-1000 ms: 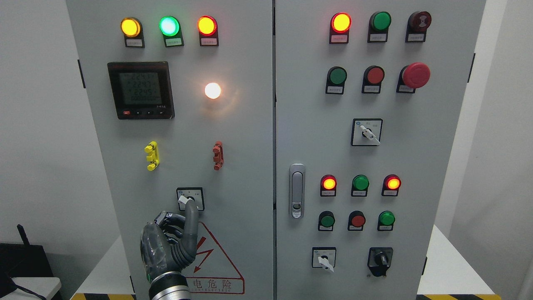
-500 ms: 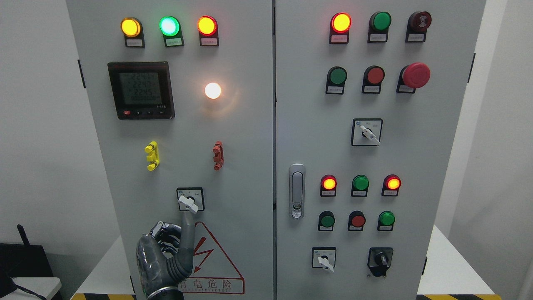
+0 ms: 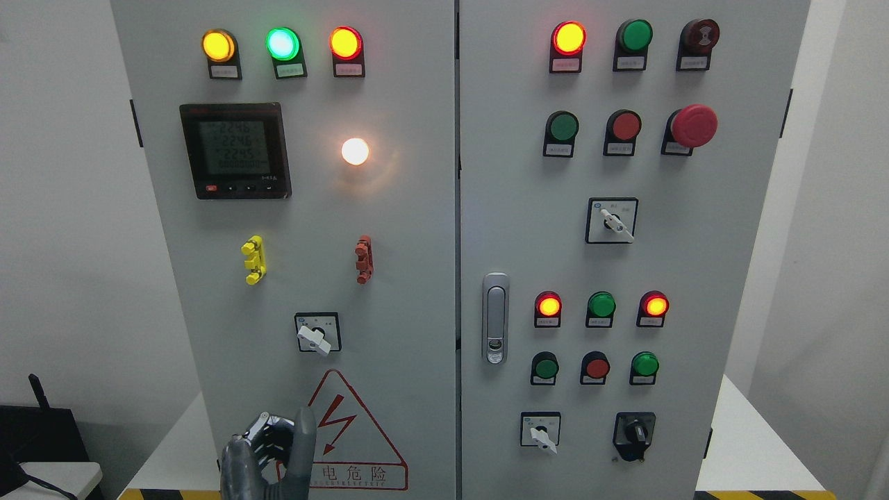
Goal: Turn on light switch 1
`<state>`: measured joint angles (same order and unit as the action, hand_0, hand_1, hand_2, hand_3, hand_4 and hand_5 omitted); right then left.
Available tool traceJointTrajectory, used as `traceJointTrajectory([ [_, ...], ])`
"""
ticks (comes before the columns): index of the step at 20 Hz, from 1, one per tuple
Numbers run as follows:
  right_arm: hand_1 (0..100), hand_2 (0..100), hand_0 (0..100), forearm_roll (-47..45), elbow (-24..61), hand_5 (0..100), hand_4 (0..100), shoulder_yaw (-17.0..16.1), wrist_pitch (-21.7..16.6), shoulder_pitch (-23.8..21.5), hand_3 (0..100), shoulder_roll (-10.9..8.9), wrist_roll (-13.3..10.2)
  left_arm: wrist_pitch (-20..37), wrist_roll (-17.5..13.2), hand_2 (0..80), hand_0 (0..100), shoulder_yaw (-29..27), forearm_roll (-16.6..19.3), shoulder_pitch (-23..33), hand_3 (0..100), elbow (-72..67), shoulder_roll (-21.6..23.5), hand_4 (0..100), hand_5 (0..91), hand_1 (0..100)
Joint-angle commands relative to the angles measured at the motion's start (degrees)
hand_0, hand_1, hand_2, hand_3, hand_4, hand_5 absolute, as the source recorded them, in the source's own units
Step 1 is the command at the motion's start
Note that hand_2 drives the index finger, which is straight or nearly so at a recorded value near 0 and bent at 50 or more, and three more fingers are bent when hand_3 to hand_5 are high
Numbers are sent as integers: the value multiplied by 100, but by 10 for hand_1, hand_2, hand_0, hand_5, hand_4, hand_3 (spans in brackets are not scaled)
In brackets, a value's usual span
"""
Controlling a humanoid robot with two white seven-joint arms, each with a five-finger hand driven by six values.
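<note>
On the left cabinet door (image 3: 410, 278) a small rotary switch (image 3: 317, 333) has its white lever angled down to the right. Above it a round white lamp (image 3: 355, 151) glows. My left hand (image 3: 271, 455) shows at the bottom edge, well below the switch and apart from it. One finger (image 3: 303, 444) points straight up while the others are curled in; it holds nothing. The right hand is out of view.
A digital meter (image 3: 234, 150), yellow (image 3: 253, 260) and red (image 3: 363, 259) clips and a warning triangle (image 3: 354, 434) are on the left door. The right door carries a handle (image 3: 494, 317), push buttons, lamps, a red emergency stop (image 3: 694, 125) and more rotary switches.
My left hand has dropped from touching the switch lever to the bottom edge of the view. The lever and the lit lamp look the same.
</note>
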<state>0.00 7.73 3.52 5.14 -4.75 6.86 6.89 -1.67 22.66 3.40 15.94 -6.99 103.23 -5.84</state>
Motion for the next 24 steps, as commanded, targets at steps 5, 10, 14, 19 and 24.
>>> traceJointTrajectory([
  [5, 389, 0, 120, -97, 0, 0, 0, 0, 4, 1, 0, 0, -4, 984, -920, 446, 185, -2008, -407, 1252, 720, -767, 136, 753, 468, 205],
  [10, 389, 0, 120, -97, 0, 0, 0, 0, 4, 1, 0, 0, -4, 1098, -1026, 328, 235, -2843, -705, 1543, 551, -1699, 189, 593, 275, 116],
  [14, 389, 0, 120, -97, 0, 0, 0, 0, 4, 0, 0, 0, -4, 1475, -1062, 245, 302, -3336, -847, 1841, 448, -2489, 259, 507, 196, 79],
  [19, 389, 0, 120, -97, 0, 0, 0, 0, 4, 1, 0, 0, -4, 1643, -1071, 226, 325, -3644, -864, 2026, 427, -3763, 346, 491, 168, 86],
  [24, 389, 0, 120, -105, 0, 0, 0, 0, 4, 1, 0, 0, -4, 2152, -1053, 210, 364, -3715, -864, 2184, 366, -5240, 452, 439, 119, 69],
])
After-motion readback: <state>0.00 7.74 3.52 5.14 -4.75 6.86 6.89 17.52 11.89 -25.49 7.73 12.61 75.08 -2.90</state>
